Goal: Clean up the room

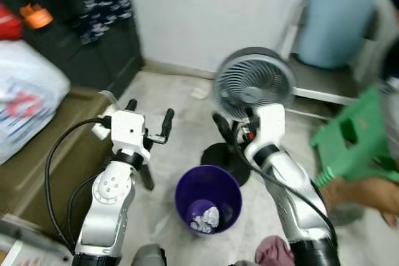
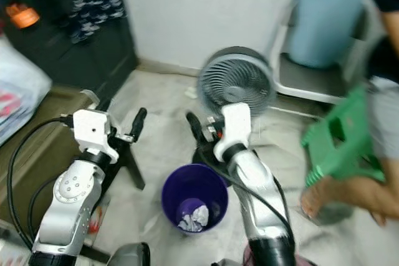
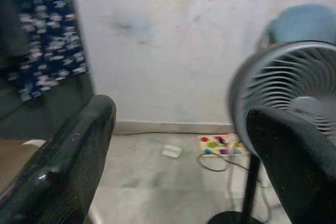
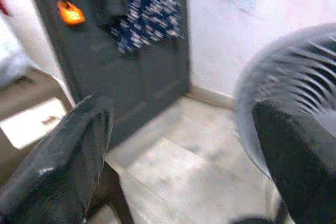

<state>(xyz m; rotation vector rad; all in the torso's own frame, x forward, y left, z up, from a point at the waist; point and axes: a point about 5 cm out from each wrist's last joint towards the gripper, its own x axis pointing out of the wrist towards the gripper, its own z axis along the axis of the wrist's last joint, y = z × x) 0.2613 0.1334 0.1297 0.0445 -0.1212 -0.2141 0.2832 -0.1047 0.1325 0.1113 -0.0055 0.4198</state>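
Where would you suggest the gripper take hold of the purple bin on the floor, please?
Grip the purple bin by its rim, coming straight down from above. It stands upright with its mouth open between the arms, and the crumpled paper lies low inside, so the thin wall at the top is free. The right gripper, open, looks nearer.

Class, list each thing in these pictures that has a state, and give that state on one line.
Purple bin: upright, open-topped, crumpled white paper at the bottom.
Fan: standing upright on its round base.
Green stool: standing on the floor, beside a person.
Left hand: open, holding nothing.
Right hand: open, holding nothing.
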